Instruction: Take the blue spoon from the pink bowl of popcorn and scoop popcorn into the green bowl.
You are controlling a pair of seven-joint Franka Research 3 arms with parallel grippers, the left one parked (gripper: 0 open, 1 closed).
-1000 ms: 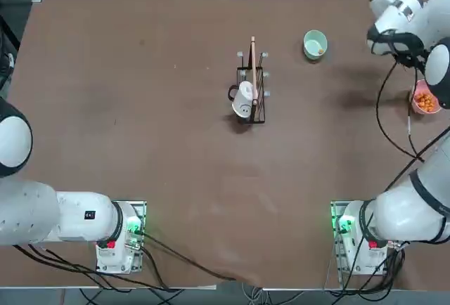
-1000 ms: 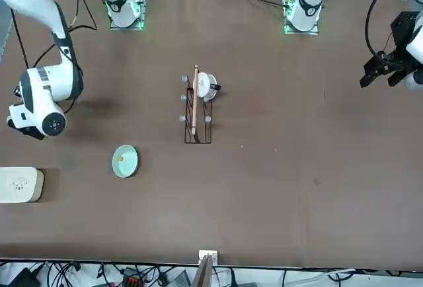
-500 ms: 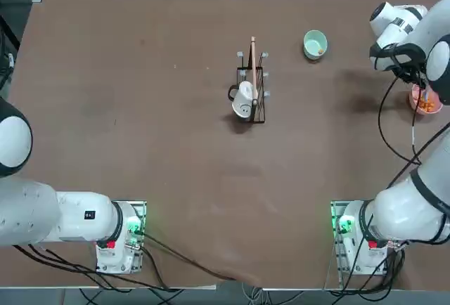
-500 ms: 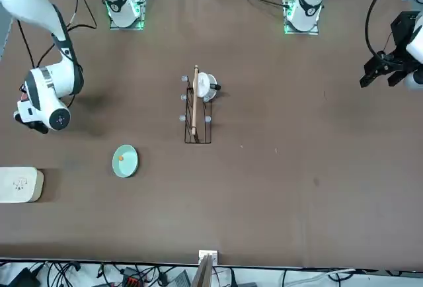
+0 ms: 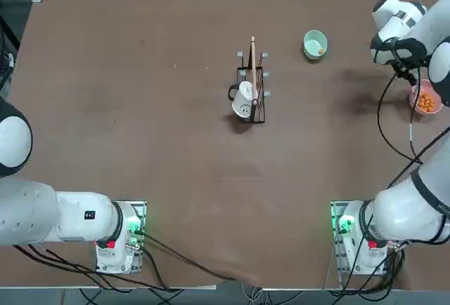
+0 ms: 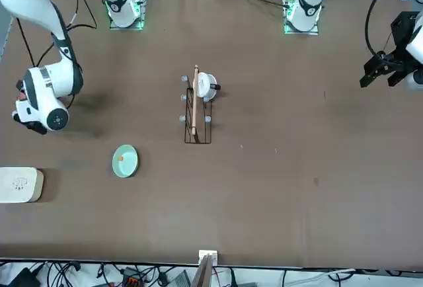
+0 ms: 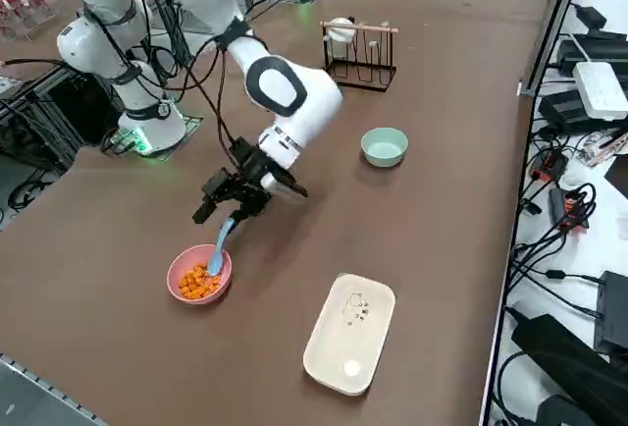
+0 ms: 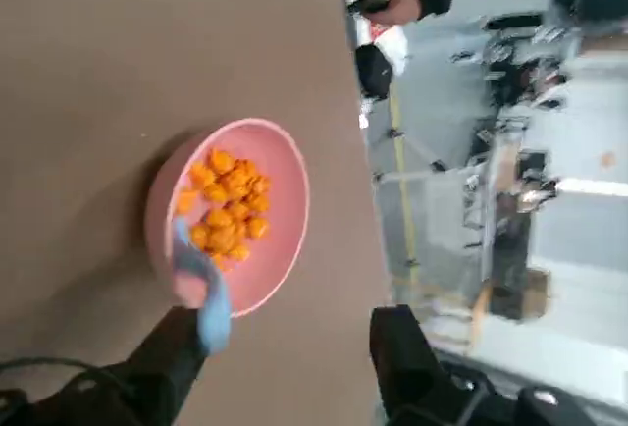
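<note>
Overhead: pink bowl (image 5: pixel 425 99) at counter's right edge, green bowl (image 5: pixel 315 43) well apart.
Side: right gripper (image 7: pixel 235 202) above blue spoon (image 7: pixel 222 239) leaning in popcorn (image 7: pixel 200 282).
Wrist: fingers (image 8: pixel 186 347) spread wide, holding nothing; spoon handle beside one.
Judged: scooping apparently finished; otherwise regrasp handle.

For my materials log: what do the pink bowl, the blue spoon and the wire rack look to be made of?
Pink bowl: probably matte plastic; even salmon colour, soft sheen. Blue spoon: likely thin plastic; uniform pale blue, no metallic glint. It leans in the bowl beside the open right pincer. Wire rack: thin dark rods, apparently coated metal, with a light wooden-looking bar on top.
</note>
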